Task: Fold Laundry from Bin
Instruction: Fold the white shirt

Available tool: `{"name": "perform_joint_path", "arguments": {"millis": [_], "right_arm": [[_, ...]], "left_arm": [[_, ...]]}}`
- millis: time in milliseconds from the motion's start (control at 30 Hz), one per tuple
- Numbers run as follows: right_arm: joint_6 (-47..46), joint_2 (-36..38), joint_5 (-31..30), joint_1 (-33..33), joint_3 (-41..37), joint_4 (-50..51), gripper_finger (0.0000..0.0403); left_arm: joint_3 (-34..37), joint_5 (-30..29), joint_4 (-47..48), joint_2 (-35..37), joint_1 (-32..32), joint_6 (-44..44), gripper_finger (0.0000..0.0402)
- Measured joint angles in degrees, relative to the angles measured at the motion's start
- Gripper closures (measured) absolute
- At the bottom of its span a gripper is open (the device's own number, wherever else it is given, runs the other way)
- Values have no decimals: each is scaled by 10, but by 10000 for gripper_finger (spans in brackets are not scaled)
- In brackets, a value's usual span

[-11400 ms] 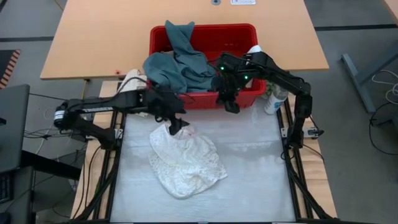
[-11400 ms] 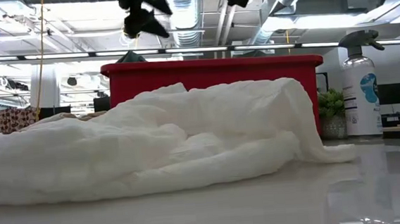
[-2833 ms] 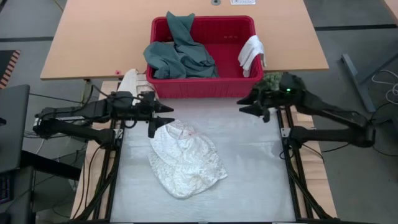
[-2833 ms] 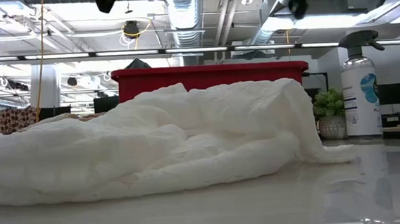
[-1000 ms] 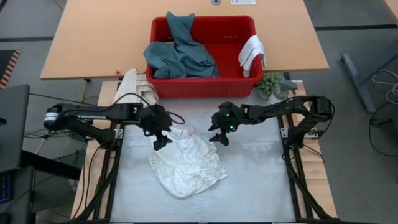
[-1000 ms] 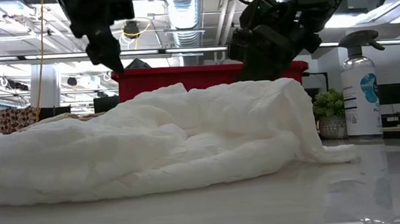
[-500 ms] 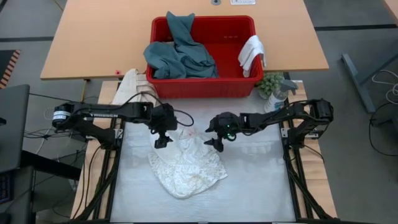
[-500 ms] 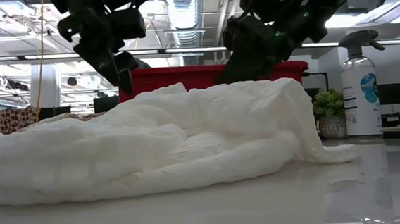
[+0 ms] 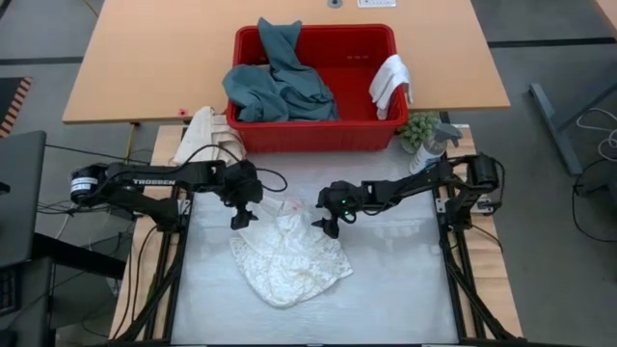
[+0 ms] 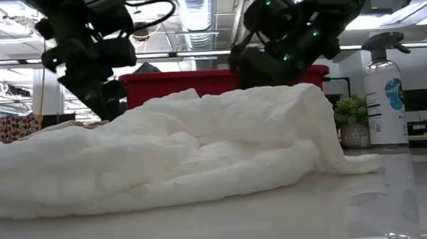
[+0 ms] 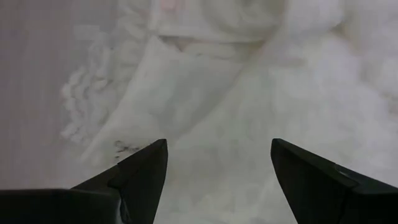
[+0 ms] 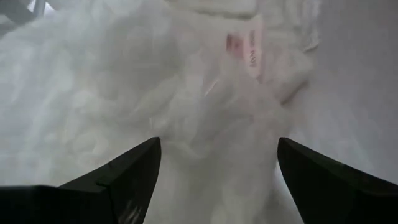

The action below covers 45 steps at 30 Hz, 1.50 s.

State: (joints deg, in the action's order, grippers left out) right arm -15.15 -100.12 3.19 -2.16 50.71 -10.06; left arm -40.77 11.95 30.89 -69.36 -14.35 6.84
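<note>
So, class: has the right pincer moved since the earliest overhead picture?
Yes. It has left the red bin and come towards the table's near side, now open over the white garment, right pincer.

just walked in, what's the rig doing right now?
Laundry folding, early stage. A crumpled white textured garment lies on the table. Both arms are down over its far edge: the left gripper at one corner, the right gripper at the other, fingers open, nothing gripped yet. The red bin behind holds a teal-green garment and a small white cloth.
</note>
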Motion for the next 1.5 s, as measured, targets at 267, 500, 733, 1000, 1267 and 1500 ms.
{"name": "perform_joint_path", "arguments": {"millis": [267, 500, 733, 1000, 1267, 1500], "right_arm": [[-11, -73, 16, 11, 59, 47, 71], [-15, -79, 21, 15, 73, 77, 78], [-15, -79, 19, 14, 73, 79, 78], [-15, -78, 17, 14, 73, 79, 79], [-15, -78, 23, 14, 73, 79, 79], [-18, -78, 27, 16, 73, 80, 93]], "left_arm": [[38, -55, -21, 10, 2, 0, 127], [38, -167, -36, 53, -1, 18, 127], [79, -121, -70, 65, -48, 47, 127], [121, -25, -148, 55, -115, 35, 129], [121, 24, -148, 3, -128, 43, 179], [97, 43, -140, -68, -127, 27, 229]]}}
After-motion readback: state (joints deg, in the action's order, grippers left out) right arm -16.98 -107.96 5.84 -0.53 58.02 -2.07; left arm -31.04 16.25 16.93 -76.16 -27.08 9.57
